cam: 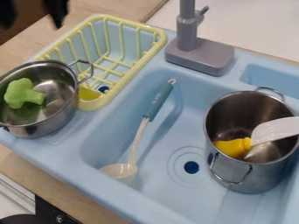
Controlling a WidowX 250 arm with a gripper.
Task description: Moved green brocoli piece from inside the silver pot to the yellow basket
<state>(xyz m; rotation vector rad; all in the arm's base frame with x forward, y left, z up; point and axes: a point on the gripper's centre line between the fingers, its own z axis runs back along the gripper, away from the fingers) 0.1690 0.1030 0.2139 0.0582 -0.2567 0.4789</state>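
"While the jaws (32, 22) hang parted at the upper left, empty as far as I can see, a green toy broccoli piece (23, 93) sits in the shallow silver pot (38, 127) at the left of a pale blue toy sink (111, 194). I am at the controls, working remotely."

"How much of the transfer is complete?"

"None of it, by my reading. The broccoli lies inside the pot, near its left wall, and the pale yellow wire basket (156, 41) stands just beyond. Grasp, lift, carry and release all remain, I judge."

"Is the basket bare?"

"No. A yellow piece (88, 93) rests in its near corner, partly behind the pot's rim; I cannot identify it."

"What else is obscured?"

"The left edge crops the pot, and the top edge cuts off most of the gripper. I cannot tell whether pot and basket touch, since the rim and one handle overlap the basket's corner from my angle. The broccoli's underside is out of my sight."

"And the taller steel pot (239, 175) in the basin?"

"It holds a yellow toy piece (232, 147), partly tucked behind a white implement (276, 130) that runs off the right edge. I count neither as part of this job."
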